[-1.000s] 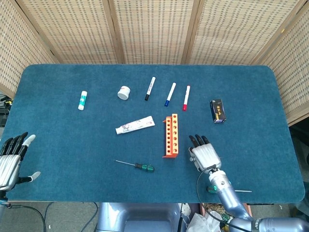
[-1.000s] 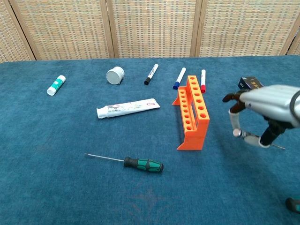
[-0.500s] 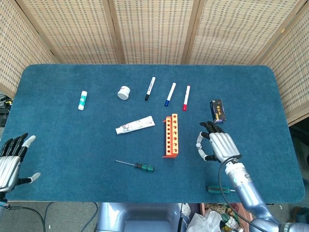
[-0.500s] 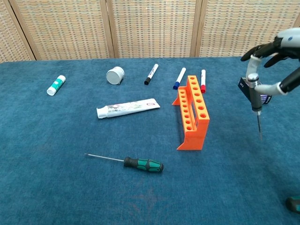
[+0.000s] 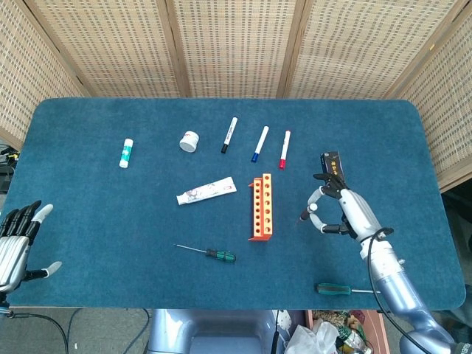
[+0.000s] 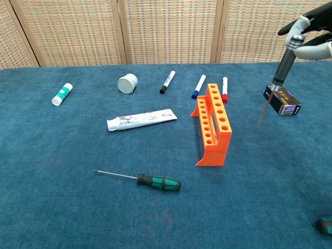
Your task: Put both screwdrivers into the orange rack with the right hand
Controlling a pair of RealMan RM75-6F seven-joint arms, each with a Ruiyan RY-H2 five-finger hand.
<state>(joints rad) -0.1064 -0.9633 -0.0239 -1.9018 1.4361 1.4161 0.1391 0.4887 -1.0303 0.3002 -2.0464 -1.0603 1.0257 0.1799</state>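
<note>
**Barely begun: rack looks empty, one tool in the air**

So far no screwdriver stands in the rack (image 5: 260,208); every hole that shows in either view looks vacant. The right hand (image 5: 339,210) is raised right of the rack and apart from it, pinching a slim driver (image 6: 280,70) near its top. The tool hangs tilted, tip lowest and leaning toward the rack, but well short of any hole. I judge this the carry before a first insertion.

Two green screwdrivers lie flat on the table (image 5: 110,221). One (image 5: 220,255) is in front of the rack; the other (image 5: 333,288) is at the near edge by the right arm. Which tools the task counts I cannot tell, so at least one more pick and placement remains.

The left hand (image 5: 15,240) hovers at the left edge, fingers apart, holding nothing.

The rack is smooth, rigid orange plastic, a long stepped block with two rows of round holes. The slim driver has a dark, narrow handle and a thin metal shaft. The green ones have ribbed green-and-black grips and fine shafts. The table is covered in matte blue napped cloth.
</note>
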